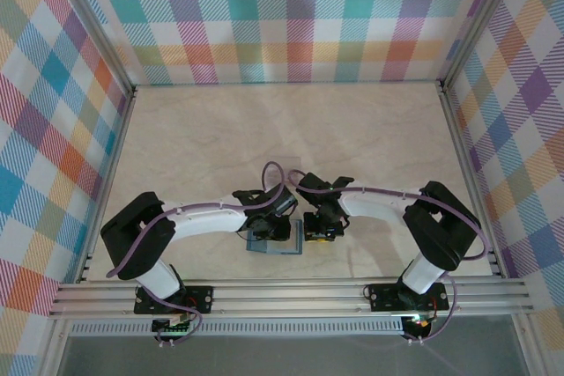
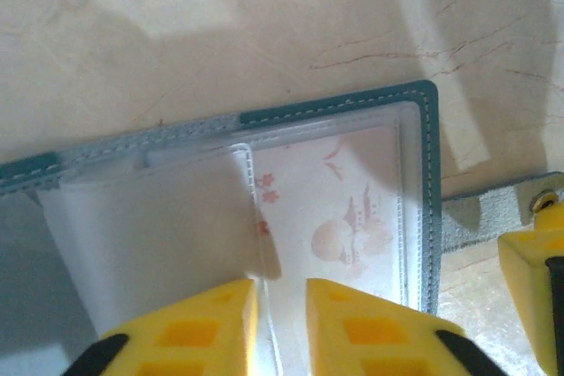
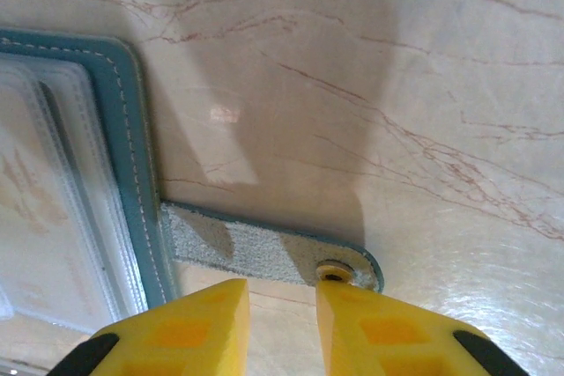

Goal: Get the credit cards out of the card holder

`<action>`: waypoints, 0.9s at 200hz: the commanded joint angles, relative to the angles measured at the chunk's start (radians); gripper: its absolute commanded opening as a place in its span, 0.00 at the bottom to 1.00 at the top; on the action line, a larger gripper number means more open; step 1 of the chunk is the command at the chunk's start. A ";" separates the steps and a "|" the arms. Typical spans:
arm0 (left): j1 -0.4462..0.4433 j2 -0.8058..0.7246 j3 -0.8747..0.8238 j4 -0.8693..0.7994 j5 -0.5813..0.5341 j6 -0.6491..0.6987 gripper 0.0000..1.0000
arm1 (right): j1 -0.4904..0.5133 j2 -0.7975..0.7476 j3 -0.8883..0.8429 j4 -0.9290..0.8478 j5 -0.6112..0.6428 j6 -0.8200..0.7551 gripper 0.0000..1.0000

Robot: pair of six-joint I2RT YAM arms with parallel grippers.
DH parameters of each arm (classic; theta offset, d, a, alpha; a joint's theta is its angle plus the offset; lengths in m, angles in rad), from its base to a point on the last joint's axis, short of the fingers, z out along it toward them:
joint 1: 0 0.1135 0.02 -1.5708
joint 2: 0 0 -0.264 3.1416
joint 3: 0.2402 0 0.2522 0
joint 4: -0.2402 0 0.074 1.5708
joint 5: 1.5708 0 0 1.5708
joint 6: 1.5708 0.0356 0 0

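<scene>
Near the bench's [image 1: 352, 129] front edge the card holder [image 2: 425, 173] lies open, a printed credit card [image 2: 344, 209] sleeved inside, under the left pincer's [image 2: 280, 292] slightly parted jaws, its clasp tab [image 3: 256, 248] just beyond the right pincer's [image 3: 282, 292], likewise parted.

The card holder [image 2: 429, 200] has glossy plastic sleeves [image 2: 150, 235] and a rough tab [image 3: 256, 248].

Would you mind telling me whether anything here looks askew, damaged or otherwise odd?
Nothing stands out. The card holder lies open and flat on the table, its clasp tab stretched out sideways, and the printed card sits straight inside its clear sleeve. No tears or spills visible.
</scene>
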 commanded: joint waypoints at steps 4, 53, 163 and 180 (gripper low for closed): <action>-0.030 0.013 0.041 -0.146 -0.099 0.035 0.33 | 0.007 0.029 0.008 -0.040 0.047 -0.018 0.29; -0.101 0.098 0.194 -0.351 -0.280 0.065 0.42 | 0.008 0.036 0.017 -0.047 0.045 -0.023 0.29; -0.132 0.105 0.247 -0.475 -0.379 0.070 0.50 | 0.008 0.038 0.035 -0.062 0.047 -0.034 0.29; -0.121 0.095 0.224 -0.466 -0.357 0.071 0.50 | 0.007 0.037 0.037 -0.067 0.048 -0.034 0.29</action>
